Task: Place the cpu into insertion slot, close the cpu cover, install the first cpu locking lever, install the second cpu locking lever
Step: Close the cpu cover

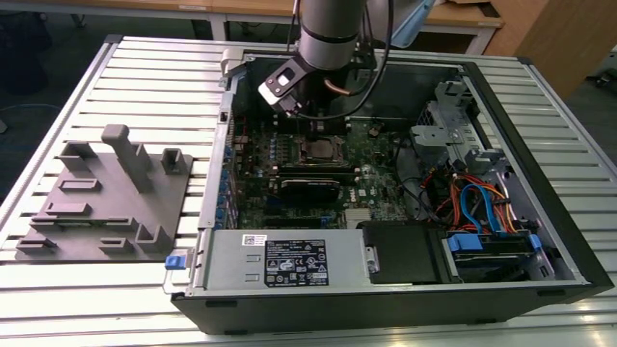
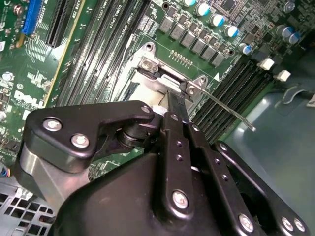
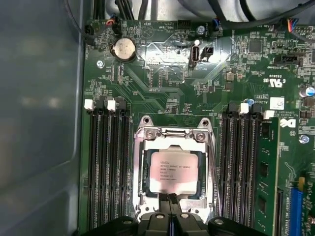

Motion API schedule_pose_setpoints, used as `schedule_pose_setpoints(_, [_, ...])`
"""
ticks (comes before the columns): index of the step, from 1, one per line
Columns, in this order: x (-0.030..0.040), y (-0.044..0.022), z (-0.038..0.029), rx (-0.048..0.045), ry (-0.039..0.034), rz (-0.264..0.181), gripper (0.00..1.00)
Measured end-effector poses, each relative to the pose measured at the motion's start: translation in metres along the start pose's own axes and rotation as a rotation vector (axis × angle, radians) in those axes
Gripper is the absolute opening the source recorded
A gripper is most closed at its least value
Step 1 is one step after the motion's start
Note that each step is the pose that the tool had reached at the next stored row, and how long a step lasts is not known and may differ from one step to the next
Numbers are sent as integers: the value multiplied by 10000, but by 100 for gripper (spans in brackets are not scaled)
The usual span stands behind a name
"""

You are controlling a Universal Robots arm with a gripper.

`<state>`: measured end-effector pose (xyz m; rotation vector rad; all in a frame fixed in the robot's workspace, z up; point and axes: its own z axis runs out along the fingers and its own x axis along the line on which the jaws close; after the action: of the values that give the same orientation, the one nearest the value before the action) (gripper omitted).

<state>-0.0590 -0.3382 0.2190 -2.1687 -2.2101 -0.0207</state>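
Slatted metal table [image 1: 126, 79] carries everything. An open PC case [image 1: 386, 307] lies on its side w/ the inside facing up, taking up the middle and the exterior view's right. The robot arm [image 1: 333, 32] comes down from the far side over the far half of the case. A grey moulded fixture block [image 1: 106, 210] sits on the table at the exterior view's left, apart from the case. The power supply [image 1: 279, 260] fills the near left corner inside the case. Blue and orange cables [image 1: 477, 206] are bundled toward the right wall.

The green motherboard [image 3: 162, 73] covers the case floor. Black memory slots [image 3: 108, 167] run in banks on both sides of the socket.

The gripper [image 3: 171, 199] is low over the board at the socket's edge. Its fingers are pressed together into one thin black tip w/ nothing visible between them, as the second wrist view [image 2: 173, 101] also shows.

The insertion slot [image 1: 300, 149] is approx. mid-board, under the arm. The cpu cover [image 3: 172, 145] lies flat on the slot, its frame around the chip. The cpu [image 3: 173, 172] is seated in the slot, its silver top showing through the cover's cut-out, just beside the gripper tip.

A thin metal locking lever [image 2: 224, 109] sticks out from the socket's corner and reaches over the nearby memory slots. It's not latched. A round coin cell [image 3: 123, 49] sits on the board, well apart from the socket.
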Motion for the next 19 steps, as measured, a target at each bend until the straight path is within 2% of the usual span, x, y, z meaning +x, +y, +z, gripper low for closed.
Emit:
schedule_pose_setpoints(8, [-3, -20, 81, 0, 3, -1, 10])
schedule_pose_setpoints(19, [-6, -21, 148, 0, 3, 0, 10])
